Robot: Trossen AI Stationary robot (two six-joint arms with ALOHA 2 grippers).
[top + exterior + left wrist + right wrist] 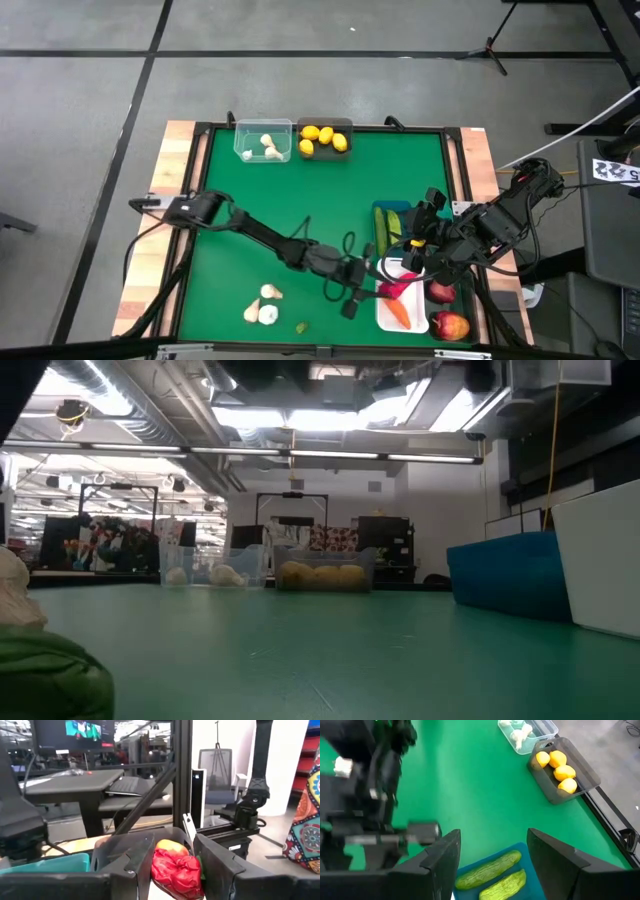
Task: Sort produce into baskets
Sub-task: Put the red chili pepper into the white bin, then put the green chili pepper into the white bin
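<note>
Pepper first: it's red, crinkly, and pinched between the two fingers of the left tool, which is reaching across the green surface toward the white basket at the near right corner. That basket has a carrot lying in it. Two apples sit just right of it.

Right tool hangs above the blue basket with its fingers spread wide, holding nothing. Two cucumbers lie side by side in the blue one, right under it.

Far edge: clear basket with garlic bulbs and, touching it, a dark basket with four lemons. Three more bulbs and a small green bit sit loose on the surface near the front, left of the left tool.
</note>
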